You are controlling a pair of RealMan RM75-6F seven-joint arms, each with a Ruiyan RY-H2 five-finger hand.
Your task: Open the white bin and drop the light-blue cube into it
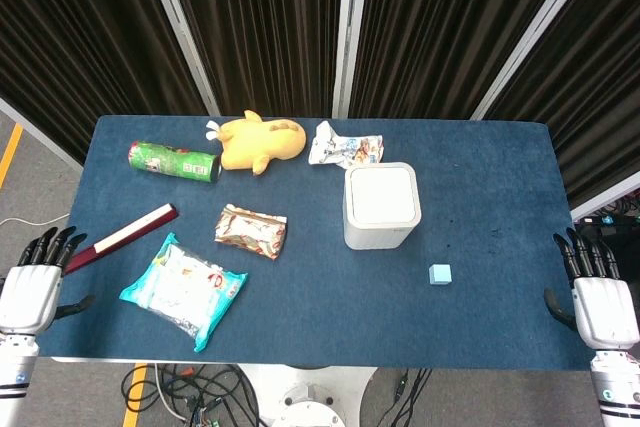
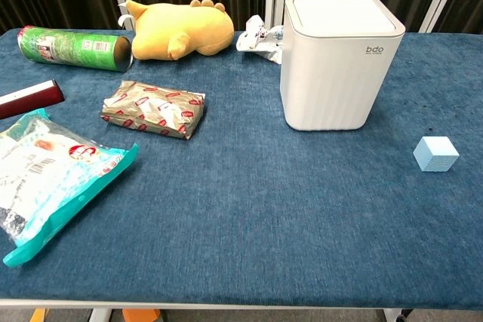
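Hands parked at the table's near corners, bin lid down, cube untouched.

Both the left hand (image 1: 28,287) and right hand (image 1: 603,297) hold nothing, fingers apart and pointing away over the edge. The light-blue cube (image 1: 440,274) sits on the blue table (image 1: 500,187) just in front and to the right of the white bin (image 1: 381,207). It lies forward and inward of the right hand, clearly the nearer one; the left is well apart.

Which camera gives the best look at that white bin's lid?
The head view: it looks straight down on the white bin, so the whole closed lid shows. The chest view shows the white bin from the side, mostly its front wall and logo, the lid only at a slant.
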